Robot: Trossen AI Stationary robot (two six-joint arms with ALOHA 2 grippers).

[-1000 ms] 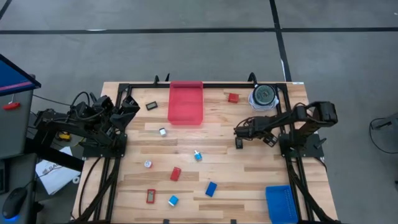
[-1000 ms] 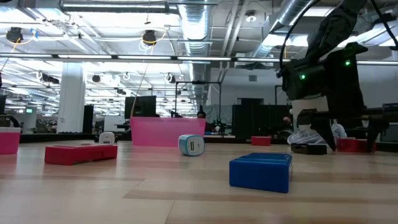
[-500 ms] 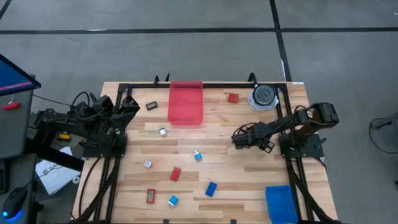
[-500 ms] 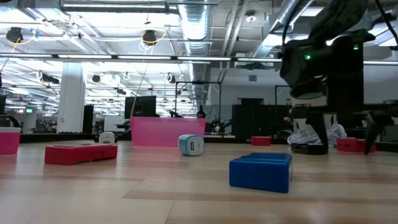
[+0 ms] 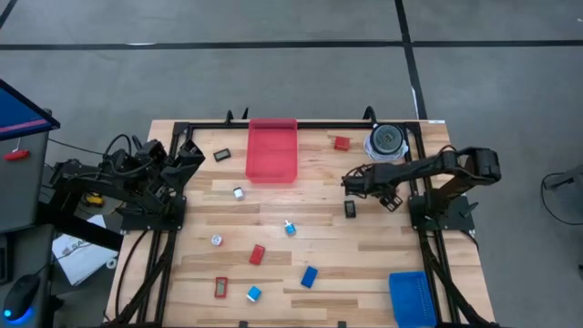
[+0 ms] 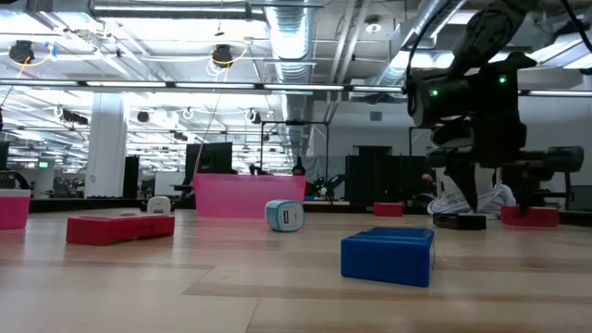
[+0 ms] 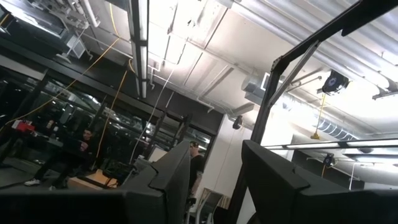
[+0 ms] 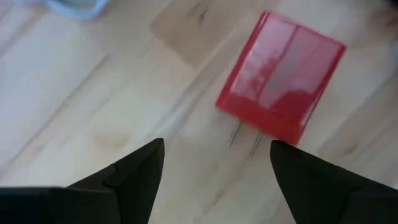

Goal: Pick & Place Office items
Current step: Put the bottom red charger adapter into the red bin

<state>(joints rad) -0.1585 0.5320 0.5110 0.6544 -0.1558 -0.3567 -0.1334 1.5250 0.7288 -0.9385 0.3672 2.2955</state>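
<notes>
R gripper (image 5: 350, 182) fingers (image 8: 134, 177) apart, empty, hovered over table (image 5: 383, 255) | red block (image 8: 280, 84) ahead btwn fingertips, ~3 o'clock of it top-down (image 5: 342, 143) | black rect (image 5: 350, 209) at its 6, not held | step: approach to pick red block | next: advance, lower, close | L gripper (image 7: 214, 180) parked at table's 9, part-open, empty

The wooden table (image 5: 383, 255) carries scattered office items (image 5: 257, 254), a red tray (image 5: 272, 150) and a blue tray (image 5: 412, 298).
</notes>
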